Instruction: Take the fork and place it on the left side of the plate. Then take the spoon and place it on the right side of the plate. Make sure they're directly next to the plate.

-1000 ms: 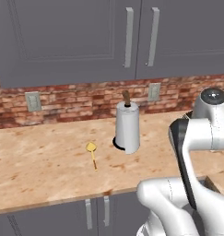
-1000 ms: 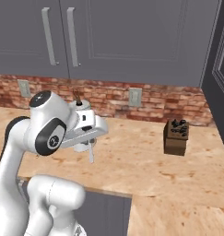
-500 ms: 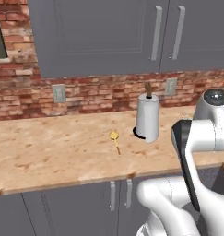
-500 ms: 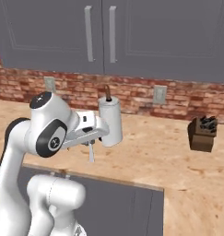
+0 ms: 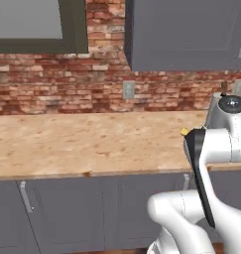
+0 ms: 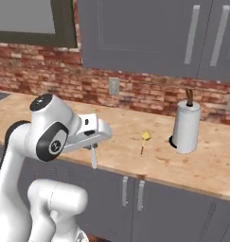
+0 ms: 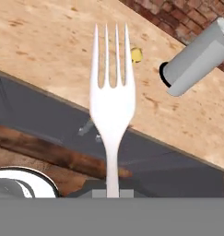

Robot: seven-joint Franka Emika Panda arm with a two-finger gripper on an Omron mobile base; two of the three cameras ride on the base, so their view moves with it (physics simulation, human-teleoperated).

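The counter [image 6: 216,165] ran wood-grained along a brick wall [image 6: 55,75], with grey cabinets [image 6: 135,33] above and grey cabinet doors [image 6: 159,208] below its front edge. A dark-framed window [image 5: 37,25] sat at the upper left of the left base view. On the counter stood a white paper-towel roll [image 6: 186,127] on its holder, near the wall. The spoon [image 6: 144,140] lay flat on the counter just left of that roll in the right base view, bowl toward the wall, handle toward the front edge; in the hand view its bowl [image 7: 137,55] showed beside the tines. The gripper [image 6: 93,150] hung out in front of the counter edge, over the cabinet doors, clamped tight on the handle of the fork [image 7: 111,101]. The fork pointed away from the hand, its 4 tines toward the counter. An outlet [image 6: 114,86] was set in the brick.
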